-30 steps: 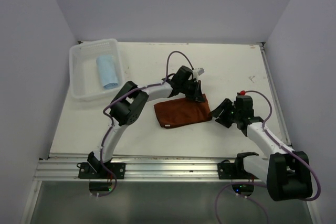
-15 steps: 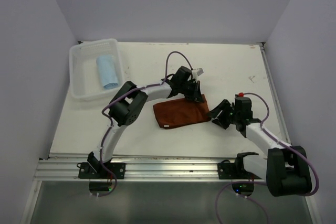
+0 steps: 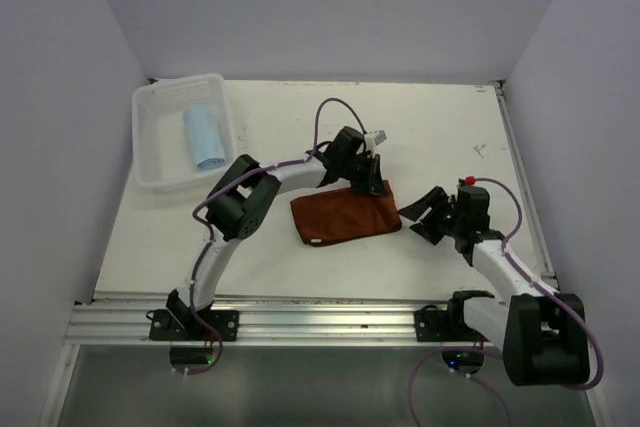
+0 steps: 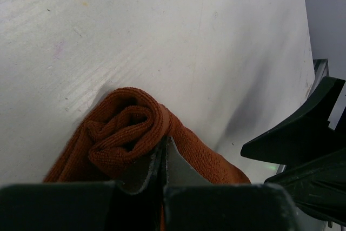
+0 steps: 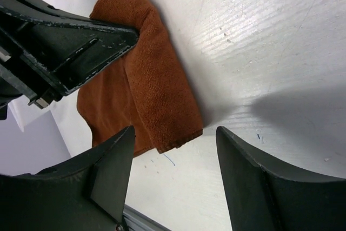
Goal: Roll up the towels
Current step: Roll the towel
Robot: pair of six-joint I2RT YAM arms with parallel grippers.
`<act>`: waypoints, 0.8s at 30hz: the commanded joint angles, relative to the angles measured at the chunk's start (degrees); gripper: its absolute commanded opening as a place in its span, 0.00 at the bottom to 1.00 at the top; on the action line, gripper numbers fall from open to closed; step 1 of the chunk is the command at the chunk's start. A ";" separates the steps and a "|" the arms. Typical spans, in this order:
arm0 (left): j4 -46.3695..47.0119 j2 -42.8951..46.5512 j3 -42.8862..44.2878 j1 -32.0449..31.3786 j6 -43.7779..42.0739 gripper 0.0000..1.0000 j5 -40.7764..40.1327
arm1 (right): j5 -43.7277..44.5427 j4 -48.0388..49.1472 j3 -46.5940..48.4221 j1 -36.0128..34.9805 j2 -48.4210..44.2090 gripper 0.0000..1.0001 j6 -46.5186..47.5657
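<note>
The rust towel [image 3: 345, 217] lies folded on the white table mid-view, its right end curled into a small roll [image 4: 124, 133]. My left gripper [image 3: 372, 185] presses down on the far right corner of that towel, its jaws shut [image 4: 164, 143] with a thin fold of cloth pinched between them. My right gripper [image 3: 425, 215] sits just right of the towel, low over the table, wide open [image 5: 174, 129] and holding nothing; the towel's near corner [image 5: 157, 79] lies ahead of its fingers. The sky-blue towel [image 3: 203, 135] rests rolled inside the basket.
A white mesh basket [image 3: 152, 175] stands at the far left of the table. Grey walls close in on the left, back and right. An aluminium rail [image 3: 300, 322] runs along the near edge by the arm bases.
The right gripper's jaws have spread wider, and it dipped toward the towel's right end, then eased back. The left gripper stays shut on the rust towel, which has barely shifted.
</note>
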State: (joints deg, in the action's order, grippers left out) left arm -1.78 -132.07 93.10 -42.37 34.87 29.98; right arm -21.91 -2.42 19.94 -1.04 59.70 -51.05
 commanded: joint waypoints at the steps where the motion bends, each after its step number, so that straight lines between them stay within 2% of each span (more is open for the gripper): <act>1: -1.29 1.90 -0.73 0.62 -1.39 0.00 -1.06 | -4.45 6.09 -0.43 0.34 3.13 0.63 -1.95; 6: -1.64 1.91 -0.73 0.80 -1.56 0.00 -1.24 | -7.61 11.02 -0.96 0.34 7.79 0.59 -2.30; 16: -1.38 1.82 -0.64 0.89 -1.39 0.00 -1.06 | -8.15 15.16 -2.63 0.16 14.64 0.55 -1.95; 24: -1.29 1.82 -0.99 0.89 -1.12 0.00 -1.15 | -7.01 14.81 -2.28 -0.98 15.80 0.47 1.21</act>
State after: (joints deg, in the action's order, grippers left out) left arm -1.80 -132.07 93.08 -42.30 34.87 30.00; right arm -29.58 12.03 18.20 -1.19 75.07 -52.23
